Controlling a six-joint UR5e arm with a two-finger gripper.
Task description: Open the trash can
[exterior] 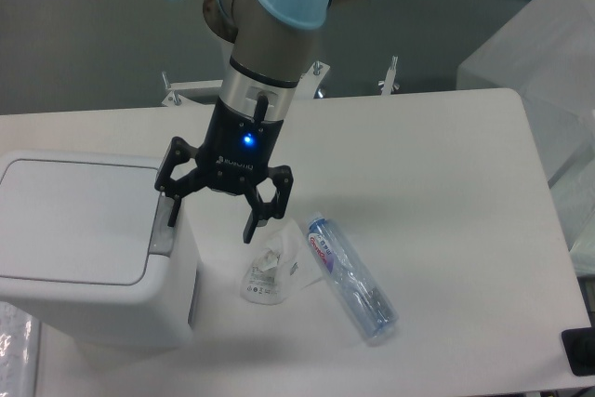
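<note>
Trash can (88, 248): white bin, near left corner of table (418, 183), lid flat and closed; grey button tab (163, 228) on its right rim, reachable from above. Gripper (212, 213): fingers spread, holding nothing, left fingertip at the tab, apparently placed to press it. Bottle (351, 277): clear plastic, lying right of bin; label unreadable. Crumpled wrapper (270, 270): print illegible.

gripper (212, 212) body: white brand lettering, too small to read
bottle (351, 276) label: red and blue print, illegible
crumpled wrapper (268, 270): dark print, illegible
</note>
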